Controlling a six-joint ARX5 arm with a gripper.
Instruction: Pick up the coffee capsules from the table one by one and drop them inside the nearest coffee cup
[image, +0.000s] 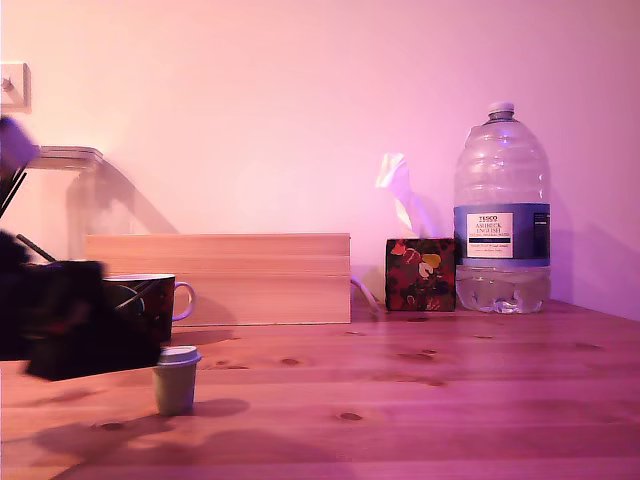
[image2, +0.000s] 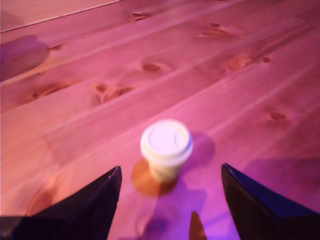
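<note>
The dark gripper (image2: 170, 172) hangs with its two black wedge-shaped fingers (image2: 90, 210) spread wide, released and holding nothing. In the wrist view the small olive-green tapered capsule with a pale cream lid (image2: 166, 147) stands upright on the knotty pine plank table (image2: 240, 90), just ahead of the gap between the fingertips and apart from both. In the exterior view the gripper (image: 95, 340) is a blurred dark mass at the left, just left of and above the capsule (image: 176, 380), which sits near the front. Just behind them stands the dark patterned mug with a light loop handle (image: 150, 300). Farther back lies a pale wooden box (image: 250, 278), then rightward a floral tissue box (image: 420, 273) and a large clear plastic water bottle (image: 501, 215).
</note>
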